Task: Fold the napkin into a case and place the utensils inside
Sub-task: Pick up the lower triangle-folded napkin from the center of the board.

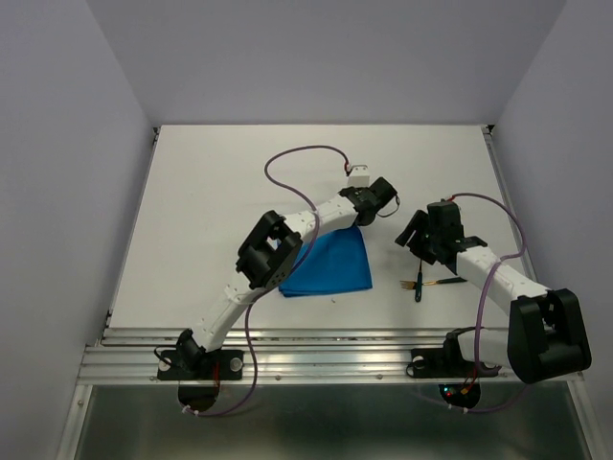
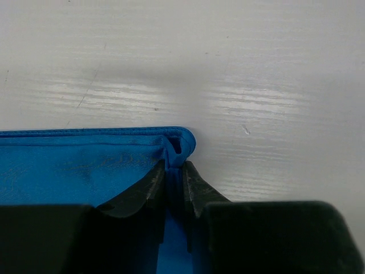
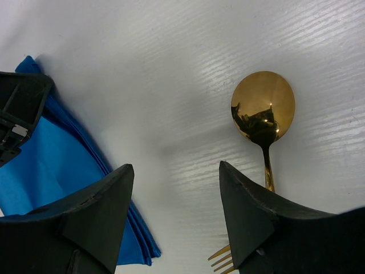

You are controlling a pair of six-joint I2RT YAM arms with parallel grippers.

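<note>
The bright blue napkin (image 1: 330,264) lies folded on the white table, roughly a wedge with its narrow end far. My left gripper (image 1: 361,218) is at that far right corner, and the left wrist view shows the left gripper (image 2: 174,164) shut on the napkin's (image 2: 80,165) hemmed corner, which bunches up between the tips. The right gripper (image 1: 414,236) hovers open just right of the napkin. In its wrist view the right gripper (image 3: 175,166) spans bare table between the napkin (image 3: 45,165) and the gold spoon (image 3: 263,105). The fork's tines (image 3: 221,262) peek out below. Both utensils (image 1: 420,284) lie crossed near the right arm.
Grey walls close in the table (image 1: 211,192) on the left, back and right. An aluminium rail (image 1: 316,359) with both arm bases runs along the near edge. Purple cables loop above each arm. The left gripper's black body (image 3: 17,114) shows at the left of the right wrist view.
</note>
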